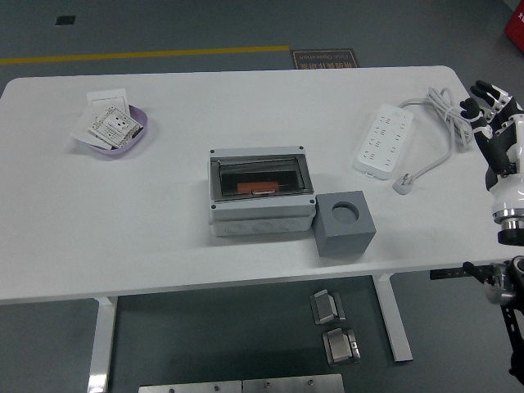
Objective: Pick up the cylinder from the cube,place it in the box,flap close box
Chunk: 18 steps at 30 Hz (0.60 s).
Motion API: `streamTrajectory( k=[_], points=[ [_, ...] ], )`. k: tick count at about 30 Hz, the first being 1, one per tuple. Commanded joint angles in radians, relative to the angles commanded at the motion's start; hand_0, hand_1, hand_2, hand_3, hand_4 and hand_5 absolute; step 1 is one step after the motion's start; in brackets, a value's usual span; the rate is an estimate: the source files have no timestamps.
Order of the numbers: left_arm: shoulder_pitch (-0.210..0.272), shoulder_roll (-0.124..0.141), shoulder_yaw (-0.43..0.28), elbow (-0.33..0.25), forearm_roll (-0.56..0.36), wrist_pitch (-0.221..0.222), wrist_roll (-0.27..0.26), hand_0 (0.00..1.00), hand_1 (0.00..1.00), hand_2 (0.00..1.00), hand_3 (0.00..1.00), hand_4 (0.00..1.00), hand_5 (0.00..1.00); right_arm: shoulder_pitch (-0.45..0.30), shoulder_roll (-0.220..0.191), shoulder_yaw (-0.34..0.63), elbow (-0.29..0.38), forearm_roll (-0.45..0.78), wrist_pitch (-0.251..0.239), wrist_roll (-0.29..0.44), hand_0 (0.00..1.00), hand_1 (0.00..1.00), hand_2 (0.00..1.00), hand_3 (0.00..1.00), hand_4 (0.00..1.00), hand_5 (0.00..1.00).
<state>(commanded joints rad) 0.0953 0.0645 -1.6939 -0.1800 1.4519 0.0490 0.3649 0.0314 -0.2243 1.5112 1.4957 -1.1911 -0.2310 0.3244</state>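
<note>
In the head view the right hand [491,115] stands at the table's right edge, fingers loosely spread and holding nothing, just beyond the coiled cable of the power strip [383,141]; the left arm does not show at all, so the right hand is the only one placed to work. The grey cube [345,223] sits near the front edge, touching the right side of the box [261,193]; its top shows only a round hole, with no cylinder visible standing in it (something orange lies under the box's clear flap [260,178], which looks lowered). From the hand, cube and box lie to the left and nearer the robot, well apart; the reach would cross over the power strip.
</note>
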Motion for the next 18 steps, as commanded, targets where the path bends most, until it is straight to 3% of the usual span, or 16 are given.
streamTrajectory(
  k=[18],
  points=[
    [0.000,0.012,-0.004,0.000,0.013,-0.002,0.003,0.654,0.679,0.614,0.686,0.699,0.323,0.022,0.026,-0.143,-0.017,-0.015,0.004,-0.004,0.778,0.726,0.723,0.733,0.998,0.717]
  ],
)
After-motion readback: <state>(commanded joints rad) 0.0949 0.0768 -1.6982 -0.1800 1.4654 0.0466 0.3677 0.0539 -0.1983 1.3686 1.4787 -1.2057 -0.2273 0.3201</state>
